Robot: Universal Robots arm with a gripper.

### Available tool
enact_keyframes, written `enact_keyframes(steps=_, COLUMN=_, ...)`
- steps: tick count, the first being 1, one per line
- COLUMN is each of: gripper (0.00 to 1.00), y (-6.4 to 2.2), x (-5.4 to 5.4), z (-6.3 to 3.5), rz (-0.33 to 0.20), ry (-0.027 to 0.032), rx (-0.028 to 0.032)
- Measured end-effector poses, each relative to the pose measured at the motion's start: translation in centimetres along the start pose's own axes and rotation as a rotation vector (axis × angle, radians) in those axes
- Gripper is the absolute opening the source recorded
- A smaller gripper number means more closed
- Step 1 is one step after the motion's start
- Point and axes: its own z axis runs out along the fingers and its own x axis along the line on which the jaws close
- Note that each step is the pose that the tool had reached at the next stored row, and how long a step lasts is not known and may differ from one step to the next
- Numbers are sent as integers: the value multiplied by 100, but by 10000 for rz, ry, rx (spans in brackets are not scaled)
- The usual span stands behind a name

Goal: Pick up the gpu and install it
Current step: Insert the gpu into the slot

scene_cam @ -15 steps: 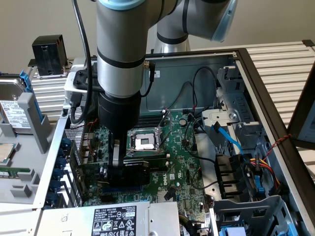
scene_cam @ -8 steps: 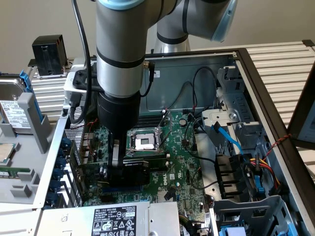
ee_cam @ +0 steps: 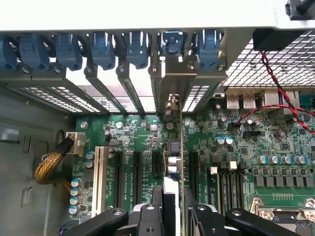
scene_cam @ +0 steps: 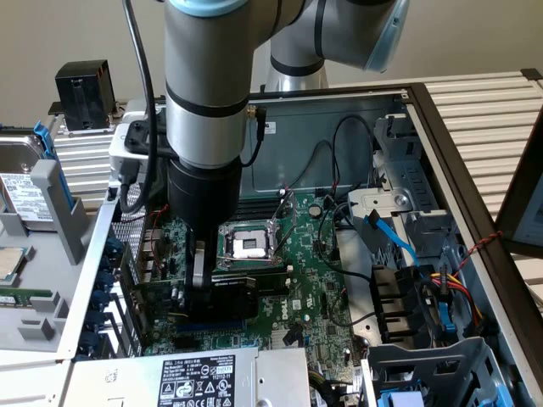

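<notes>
A: Where's the gripper (scene_cam: 206, 292)?
B: Lower centre of the exterior frame. It's down inside the open case (scene_cam: 441, 170), over the motherboard (scene_cam: 318, 280), just below the CPU socket (scene_cam: 251, 246) in that frame.
A: Jaws?
B: Clamped on the gpu (scene_cam: 231, 297). In the wrist view the gripper (ee_cam: 178, 210) has its fingers (ee_cam: 165, 211) one on each side of the card, with the gpu (ee_cam: 175, 157) edge-on between them.
A: Card attitude?
B: Upright on its long edge, black shroud facing the camera in the exterior view. Lower edge is down at the board, among the expansion slots (ee_cam: 138, 172). Can't tell if the connector is fully home.
A: Bracket end?
B: Metal bracket (ee_cam: 173, 81) is at the case's rear panel, lined up with one slot opening, next to the row of blue latches (ee_cam: 103, 49).
A: Neighbours?
B: White slot (ee_cam: 101, 177) well off to one side, black slots flanking the card. Braided yellow cable (ee_cam: 49, 169) near the case wall. Red-black twisted wire (ee_cam: 280, 96) crosses the board by the rear ports (ee_cam: 241, 101).
A: Rest of the exterior?
B: Power supply (scene_cam: 199, 377) with a white label at bottom centre, just below the card. Blue SATA cable (scene_cam: 394, 242) right of centre. Hard drive (scene_cam: 21, 191) outside the case, at the left edge.
</notes>
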Motion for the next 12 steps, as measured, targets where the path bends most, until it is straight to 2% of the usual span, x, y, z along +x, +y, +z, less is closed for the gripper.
enact_keyframes(steps=9, gripper=27, y=2, x=4, z=-9, rz=-1, ry=1, rx=-1)
enact_keyframes(steps=12, gripper=27, y=7, x=6, z=-58, rz=-1, ry=4, rx=-2)
